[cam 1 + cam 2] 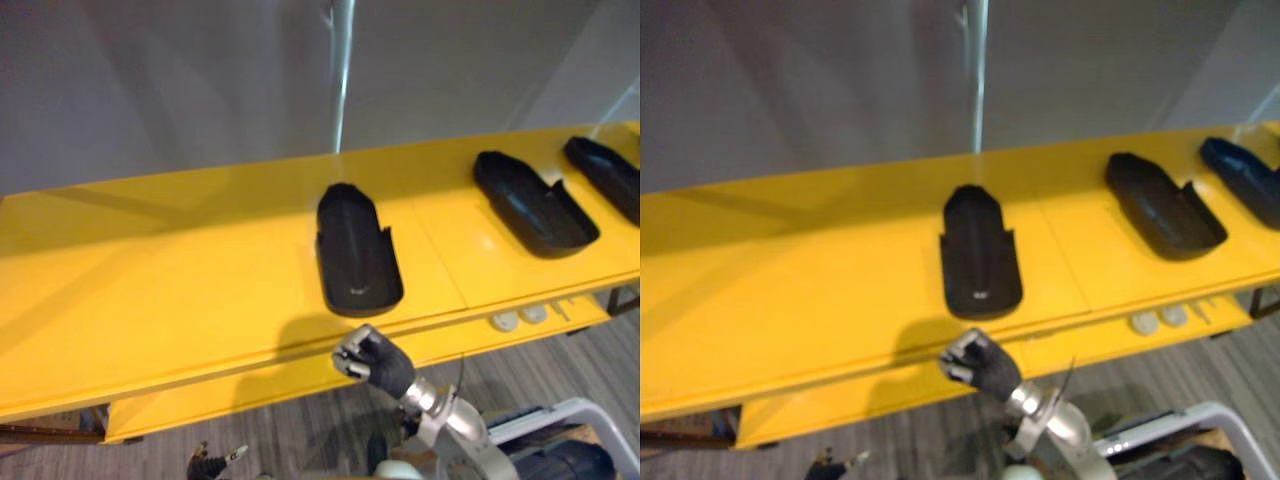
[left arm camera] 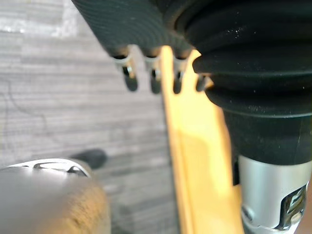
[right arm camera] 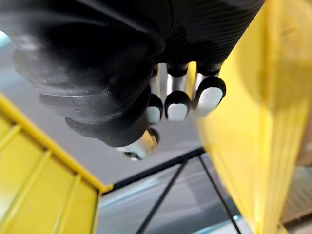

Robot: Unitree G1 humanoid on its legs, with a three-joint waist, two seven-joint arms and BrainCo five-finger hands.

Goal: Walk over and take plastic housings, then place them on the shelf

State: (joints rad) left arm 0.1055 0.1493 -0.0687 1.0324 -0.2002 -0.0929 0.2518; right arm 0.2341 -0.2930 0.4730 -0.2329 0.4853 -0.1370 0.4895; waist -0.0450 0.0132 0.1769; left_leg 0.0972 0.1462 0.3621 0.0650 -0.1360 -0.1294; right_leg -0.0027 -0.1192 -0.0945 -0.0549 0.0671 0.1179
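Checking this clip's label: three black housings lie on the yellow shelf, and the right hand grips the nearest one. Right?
Not quite: in the left eye view the right hand holds nothing, at the shelf edge, apart from the nearest housing. Rest stands.

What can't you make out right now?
- Far-right housing: cut off by the eye views' right edge.
- Small white things on the lower shelf: too small to identify; the top shelf hides the rest of that level.
- Right hand: contact with the lower shelf's edge unclear, they overlap in the eye views.
- Left hand: cut off by the eye view's bottom edge.
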